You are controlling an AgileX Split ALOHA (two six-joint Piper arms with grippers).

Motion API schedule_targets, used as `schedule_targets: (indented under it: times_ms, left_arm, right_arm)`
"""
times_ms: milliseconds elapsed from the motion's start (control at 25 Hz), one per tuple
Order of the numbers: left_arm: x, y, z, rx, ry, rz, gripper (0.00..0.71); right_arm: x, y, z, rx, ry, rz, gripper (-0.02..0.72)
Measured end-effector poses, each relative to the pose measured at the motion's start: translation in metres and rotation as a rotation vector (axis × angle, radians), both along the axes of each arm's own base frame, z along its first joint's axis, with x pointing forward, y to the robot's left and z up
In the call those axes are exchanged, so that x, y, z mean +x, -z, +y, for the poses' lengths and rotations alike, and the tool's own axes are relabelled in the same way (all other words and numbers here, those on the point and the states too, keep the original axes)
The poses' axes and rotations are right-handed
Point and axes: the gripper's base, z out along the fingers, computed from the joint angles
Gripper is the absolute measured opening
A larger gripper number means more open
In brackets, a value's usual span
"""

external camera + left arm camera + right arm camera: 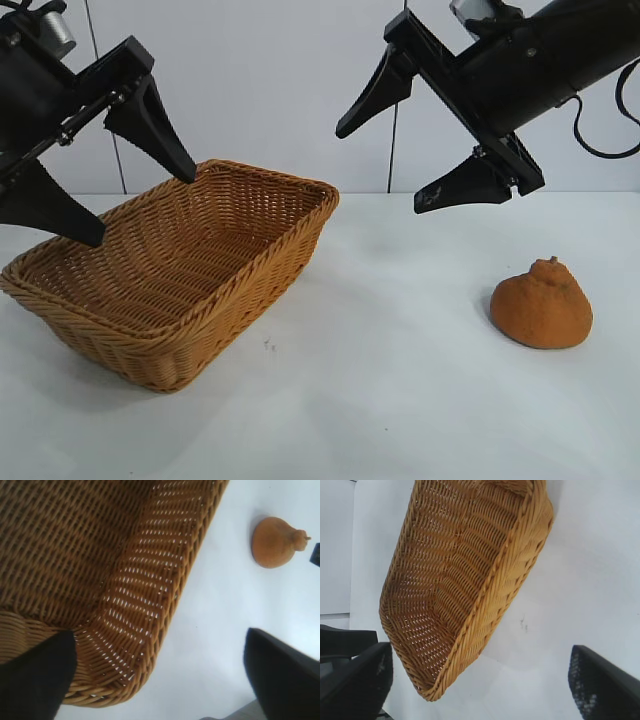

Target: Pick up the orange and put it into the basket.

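Orange (541, 308) sits alone on the white worktop (400, 400), knob upward, well apart from the basket (175, 340) and untouched by either arm. The right tool (383, 170) hangs above and to the basket side of the fruit, its fingers spread wide and gripping nothing; the left tool (150, 190) hovers over the near end of the basket, likewise wide open and empty. Since the right tool is the nearer one, it seems the natural choice for the pick. A good grasp would bring the fingers down either side of the broad base rather than the narrow top, where the bumpy skin should give purchase, closing gently enough not to bruise it. The basket looks empty as far as its weave shows, though the corner under the left tool is partly hidden. Its flaring sides leave plenty of room for a low release.
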Motion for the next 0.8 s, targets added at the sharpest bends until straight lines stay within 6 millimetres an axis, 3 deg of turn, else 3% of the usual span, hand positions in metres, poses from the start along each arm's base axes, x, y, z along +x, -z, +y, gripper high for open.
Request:
schedule_targets:
  times_ms: [240,480,680,800]
  left_arm:
    - [-0.001,-0.002,0.010,0.001,-0.006,0.017,0.643]
    - [-0.012,-0.033,0.033,-0.013,-0.128,-0.007,0.643]
    - [-0.025,-0.052,0.032,-0.050,-0.251,0.031,0.643]
    - [-0.034,-0.050,0.019,0.030,-0.314,0.091,0.643]
  right_arm:
    - [0.000,0.000,0.000,0.000,0.000,0.000,0.652]
    - [0.000,0.000,0.000,0.000,0.000,0.000,0.652]
    - [0.000,0.000,0.000,0.000,0.000,0.000,0.652]
    - [0.000,0.000,0.000,0.000,0.000,0.000,0.652]
